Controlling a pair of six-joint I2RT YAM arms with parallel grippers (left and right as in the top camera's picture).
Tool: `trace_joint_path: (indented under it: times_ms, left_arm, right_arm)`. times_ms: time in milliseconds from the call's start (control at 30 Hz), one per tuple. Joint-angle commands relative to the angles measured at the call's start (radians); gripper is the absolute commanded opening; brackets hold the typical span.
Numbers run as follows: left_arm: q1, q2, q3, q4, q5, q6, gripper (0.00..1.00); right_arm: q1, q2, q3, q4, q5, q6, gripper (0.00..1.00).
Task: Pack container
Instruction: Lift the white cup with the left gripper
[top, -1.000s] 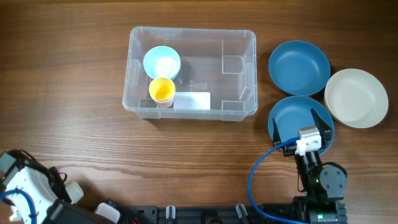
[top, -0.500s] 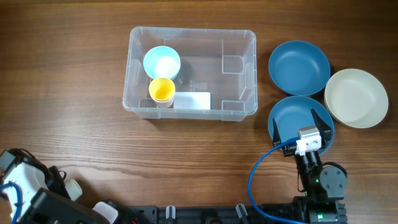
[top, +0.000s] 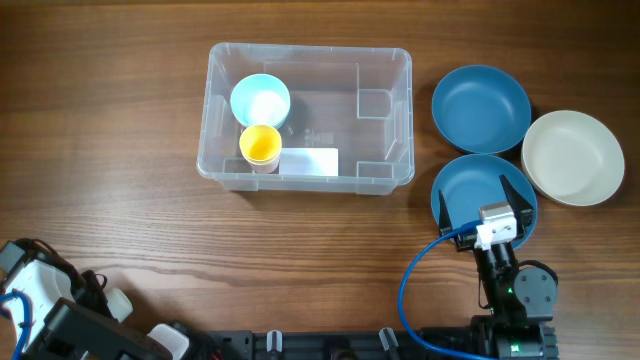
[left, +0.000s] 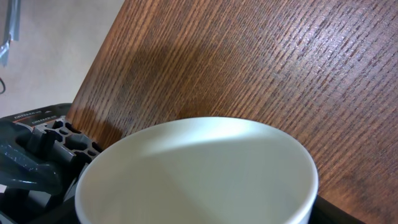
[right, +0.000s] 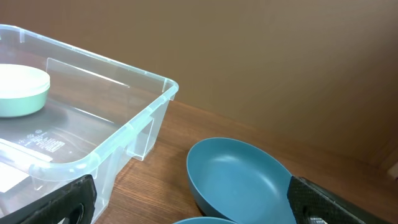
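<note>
On the brown wooden desk (top: 120, 120), the large clear rectangular plastic container (top: 310, 47) remains at upper centre, mouth up, long axis left-to-right, while the left gripper (top: 100, 305), near-left, has narrowed about a white round cup (left: 199, 168), grasp unconfirmable, likely the next pickup; the right gripper (right: 189, 202) stands released.

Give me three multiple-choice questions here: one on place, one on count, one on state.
1. Where is the yellow cup? A) in the container B) on the bare table C) on a plate
2. How many blue bowls are there? A) one B) two C) three
3. The right gripper is: A) shut on a bowl B) shut, empty C) open
Answers: 1 A, it stands inside the clear walls. 2 B, the far blue bowl and the near blue bowl. 3 C, its fingers stand wide apart.
</note>
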Motion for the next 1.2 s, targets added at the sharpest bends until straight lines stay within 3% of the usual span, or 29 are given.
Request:
trace_joint_path:
  times_ms: [0, 133, 500, 600, 800, 933, 1167]
  left_arm:
    - [-0.004, 0.008, -0.007, 0.0, 0.029, 0.0, 0.73]
    - [-0.004, 0.006, 0.001, 0.004, 0.039, 0.0, 0.62]
    - [-0.004, -0.018, 0.051, 0.011, 0.11, 0.019, 0.67]
    - [-0.004, -0.019, 0.103, 0.0, 0.141, 0.085, 0.63]
    - [-0.011, -0.038, 0.177, -0.046, 0.163, 0.088, 0.63]
    - [-0.056, -0.069, 0.228, -0.044, 0.174, 0.101, 0.62]
    - [-0.233, -0.119, 0.401, -0.046, 0.182, 0.244, 0.56]
  right_arm:
    - [0.006, 0.002, -0.001, 0.002, -0.017, -0.008, 1.0]
    - [0.006, 0.002, -0.001, 0.002, -0.017, -0.009, 1.0]
    - [0.006, 0.002, -0.001, 0.002, -0.017, -0.008, 1.0]
    - [0.006, 0.002, -0.001, 0.002, -0.017, -0.008, 1.0]
    - [0.006, 0.002, -0.001, 0.002, -0.017, -0.008, 1.0]
    - [0.006, 0.002, -0.001, 0.002, -0.017, -0.008, 1.0]
    - [0.006, 0.002, -0.001, 0.002, -0.017, -0.008, 1.0]
